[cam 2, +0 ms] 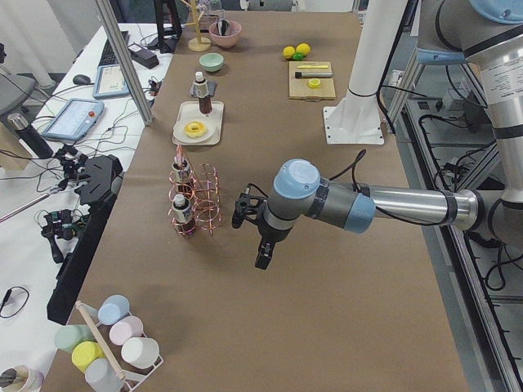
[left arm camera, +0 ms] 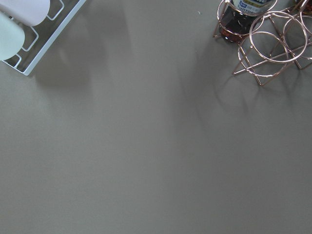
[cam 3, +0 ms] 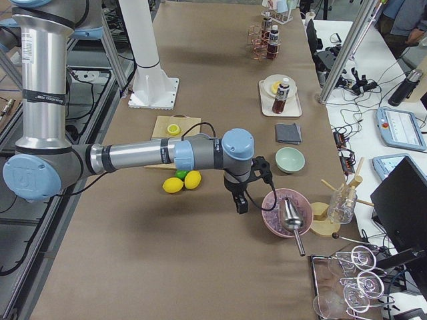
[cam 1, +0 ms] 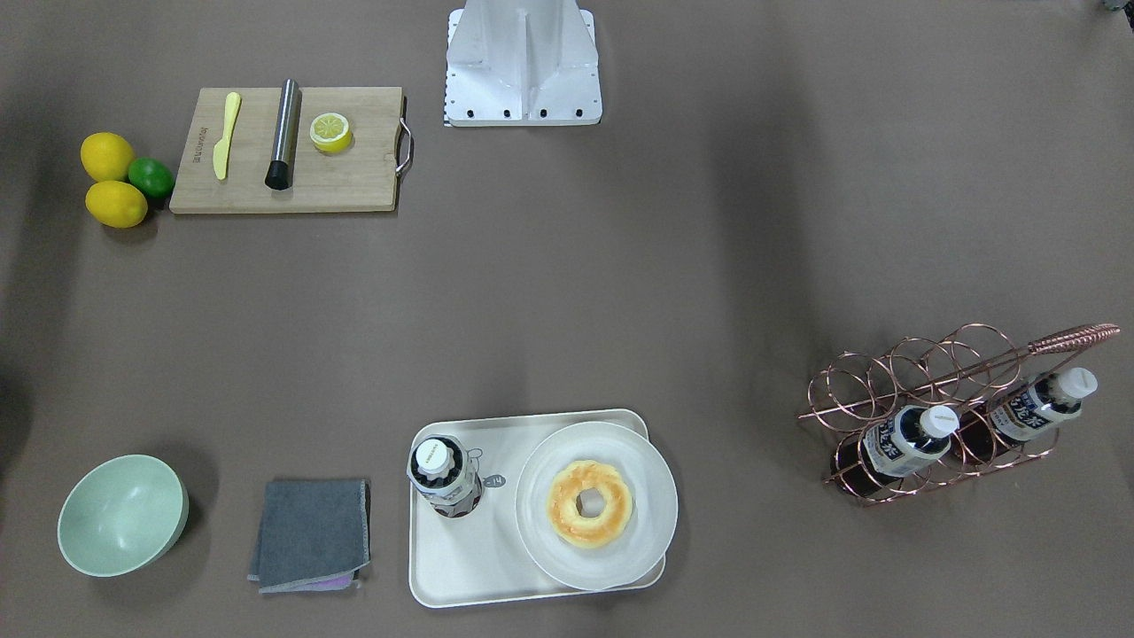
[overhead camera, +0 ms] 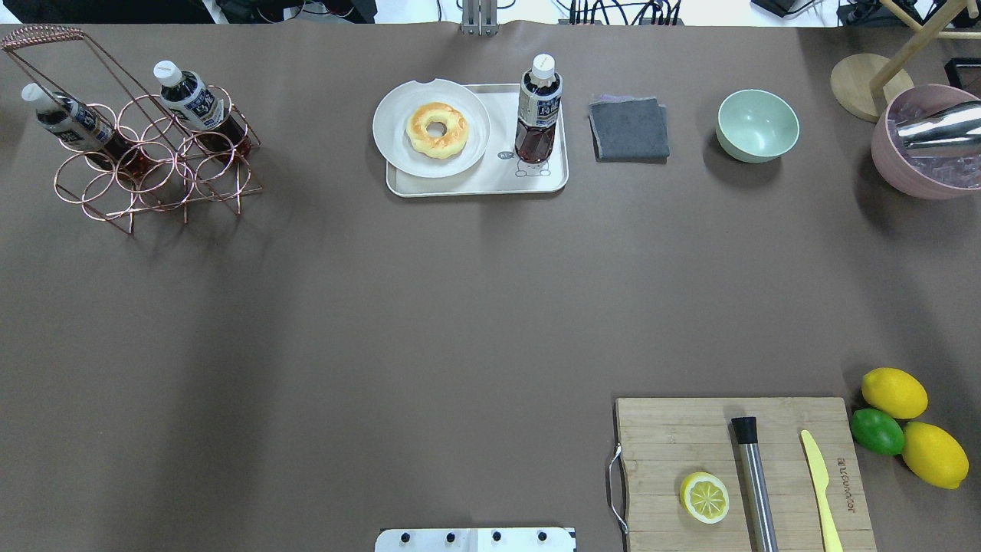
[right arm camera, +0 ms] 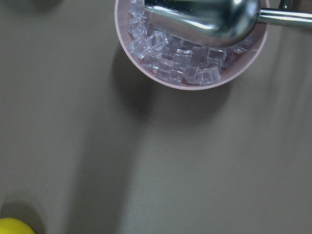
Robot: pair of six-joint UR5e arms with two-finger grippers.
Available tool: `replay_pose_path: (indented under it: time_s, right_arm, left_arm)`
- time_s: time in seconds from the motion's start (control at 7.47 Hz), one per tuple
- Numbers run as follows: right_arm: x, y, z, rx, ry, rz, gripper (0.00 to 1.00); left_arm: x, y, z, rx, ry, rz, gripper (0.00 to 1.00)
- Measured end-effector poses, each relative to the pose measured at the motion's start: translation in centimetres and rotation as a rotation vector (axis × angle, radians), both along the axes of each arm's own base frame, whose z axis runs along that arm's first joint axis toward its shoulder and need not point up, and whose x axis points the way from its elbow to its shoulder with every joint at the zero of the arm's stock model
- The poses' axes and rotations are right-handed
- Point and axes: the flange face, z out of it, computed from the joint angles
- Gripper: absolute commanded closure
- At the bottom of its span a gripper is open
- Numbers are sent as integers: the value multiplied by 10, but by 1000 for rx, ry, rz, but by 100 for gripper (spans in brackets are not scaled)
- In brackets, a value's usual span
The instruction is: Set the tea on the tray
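Observation:
One tea bottle (cam 1: 446,478) stands upright on the cream tray (cam 1: 461,567), beside the bear drawing; it also shows in the overhead view (overhead camera: 538,115) on the tray (overhead camera: 475,186). Two identical bottles (overhead camera: 191,100) (overhead camera: 65,123) lean in a copper wire rack (overhead camera: 146,176). My left gripper (cam 2: 263,258) hangs above bare table beside the rack, holding nothing that I can see. My right gripper (cam 3: 241,204) hangs beside a pink ice bowl (cam 3: 285,217). Both grippers show only in the side views, and both are open.
A white plate (overhead camera: 398,149) with a doughnut (overhead camera: 436,129) fills the tray's other half. A grey cloth (overhead camera: 629,128) and a green bowl (overhead camera: 757,125) lie beside the tray. A cutting board (overhead camera: 674,437) holds a knife, metal cylinder and half lemon; lemons (overhead camera: 894,392) lie beside it.

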Motion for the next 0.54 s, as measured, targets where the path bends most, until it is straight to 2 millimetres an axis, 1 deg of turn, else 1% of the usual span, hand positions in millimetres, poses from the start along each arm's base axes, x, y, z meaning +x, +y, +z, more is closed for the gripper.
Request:
replay_pose_path:
  time_s: [0.13,0.54]
  right_arm:
    - [7,4,4,-4,-1,13,0]
    - [12,3,1,0,-4,26,0]
  left_arm:
    - [-1,0,3,-4,-9,-3,3]
    - [-1,2,12,-21,-21,-5,3]
